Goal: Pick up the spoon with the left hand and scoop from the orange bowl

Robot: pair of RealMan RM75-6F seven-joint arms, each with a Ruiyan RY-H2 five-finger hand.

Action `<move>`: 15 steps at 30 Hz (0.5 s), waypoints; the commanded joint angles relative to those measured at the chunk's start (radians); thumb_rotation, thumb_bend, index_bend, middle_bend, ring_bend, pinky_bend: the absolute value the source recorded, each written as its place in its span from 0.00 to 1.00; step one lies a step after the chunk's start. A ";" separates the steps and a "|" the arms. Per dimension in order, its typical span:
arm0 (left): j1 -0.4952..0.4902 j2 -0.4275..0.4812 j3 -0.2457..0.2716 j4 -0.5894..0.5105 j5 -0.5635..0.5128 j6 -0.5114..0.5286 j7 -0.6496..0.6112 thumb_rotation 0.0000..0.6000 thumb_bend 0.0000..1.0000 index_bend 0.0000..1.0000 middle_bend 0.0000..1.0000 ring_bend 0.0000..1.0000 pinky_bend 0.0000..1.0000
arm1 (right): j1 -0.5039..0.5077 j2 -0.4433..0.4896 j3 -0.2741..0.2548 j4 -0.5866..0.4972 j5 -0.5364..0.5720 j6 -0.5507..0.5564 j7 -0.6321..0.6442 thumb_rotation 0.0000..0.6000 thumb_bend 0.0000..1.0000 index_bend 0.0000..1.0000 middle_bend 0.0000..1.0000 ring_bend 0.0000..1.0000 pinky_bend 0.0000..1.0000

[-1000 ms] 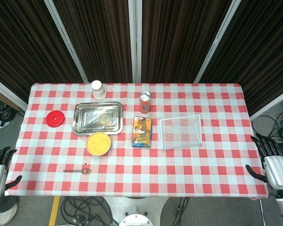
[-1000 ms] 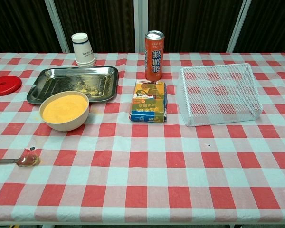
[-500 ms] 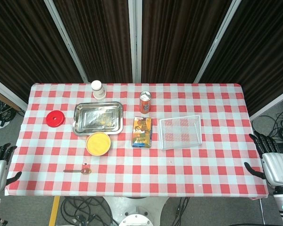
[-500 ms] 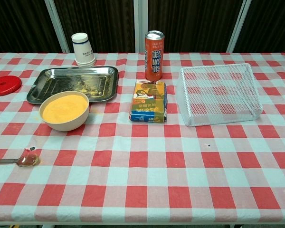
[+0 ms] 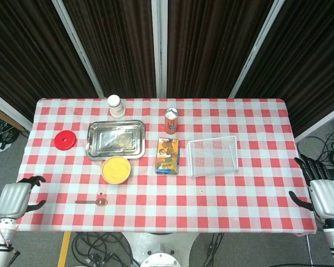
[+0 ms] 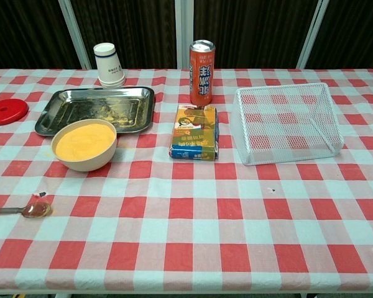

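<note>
The spoon lies flat on the checked cloth near the front left, handle pointing left; in the chest view the spoon has its handle cut off by the left edge. Behind it stands the orange bowl, also the bowl, filled with orange powder. My left hand hovers over the table's left front corner, left of the spoon, fingers apart and holding nothing. My right hand stays off the table's right edge, fingers spread and empty. Neither hand shows in the chest view.
A metal tray sits behind the bowl, with a paper cup beyond it and a red lid to its left. A drink can, a snack box and a wire basket occupy the middle.
My left hand has sunk and moved right, from beside the table edge to over the left front corner. The right hand and the objects have hardly moved.
</note>
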 commanded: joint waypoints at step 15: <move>-0.151 -0.163 0.023 0.098 -0.081 -0.282 -0.053 1.00 0.23 0.52 0.78 0.82 0.93 | 0.007 0.000 0.001 0.002 0.010 -0.014 -0.003 1.00 0.21 0.00 0.02 0.00 0.00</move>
